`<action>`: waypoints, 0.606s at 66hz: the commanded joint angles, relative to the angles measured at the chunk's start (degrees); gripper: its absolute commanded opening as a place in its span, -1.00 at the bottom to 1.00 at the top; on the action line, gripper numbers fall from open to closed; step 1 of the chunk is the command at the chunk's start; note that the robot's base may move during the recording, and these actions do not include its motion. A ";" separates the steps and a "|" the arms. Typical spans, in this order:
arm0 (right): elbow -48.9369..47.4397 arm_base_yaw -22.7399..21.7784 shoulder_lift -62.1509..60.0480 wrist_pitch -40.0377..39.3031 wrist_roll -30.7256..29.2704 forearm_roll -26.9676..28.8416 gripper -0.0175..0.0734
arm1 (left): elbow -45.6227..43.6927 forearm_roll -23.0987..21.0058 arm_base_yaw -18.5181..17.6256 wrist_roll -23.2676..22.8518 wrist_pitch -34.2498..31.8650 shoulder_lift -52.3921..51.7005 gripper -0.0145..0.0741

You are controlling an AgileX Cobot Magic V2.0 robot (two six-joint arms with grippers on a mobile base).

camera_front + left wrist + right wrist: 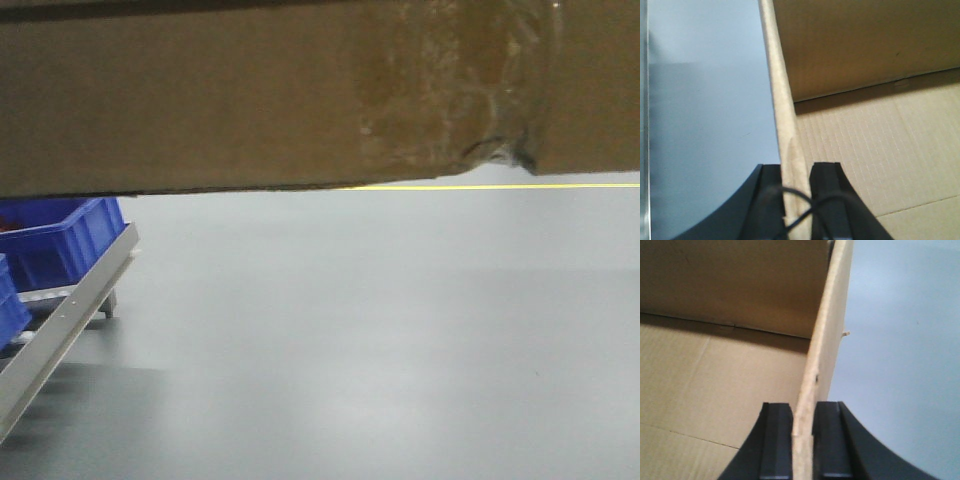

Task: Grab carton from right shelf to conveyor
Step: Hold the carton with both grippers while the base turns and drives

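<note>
Your carton [250,100] hangs up in the air. In the front view it fills the top of the picture, and its bottom edge is above the grey floor [380,330] and the yellow line [560,186]. I cannot see the shelf or the belt for sure. The blue bins [60,240] sit off to one side.

Your left end effector [798,172] is closed narrow on the top edge of one side wall [782,100], with one finger inside the box and one outside. Your right end effector [801,410] pinches the other side wall [827,330] the same way. So you hold the box by two thin edges.

The box looks empty inside, so it is probably light. But it is big, and the walls are only thin cardboard. They can bend or fold if you pull them apart or push them together. Move both arms as one, so the gap between them does not change. Go slow, because a big box can swing.

The top edges of the walls are a fair place to hold. Stay away from the torn notch [500,152] and the shiny tape [450,90] low down, since that spot looks weak.
</note>
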 commanded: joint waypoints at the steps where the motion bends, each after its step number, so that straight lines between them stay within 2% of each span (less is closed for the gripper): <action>1: -0.18 0.10 -0.86 -3.03 -0.91 2.01 -0.77 | -0.15 -0.84 -0.36 0.46 -1.62 -0.42 -0.71; 40: -0.18 0.10 -0.86 -3.03 -0.91 2.01 -0.77 | -0.15 -0.84 -0.36 0.46 -1.62 -0.42 -0.71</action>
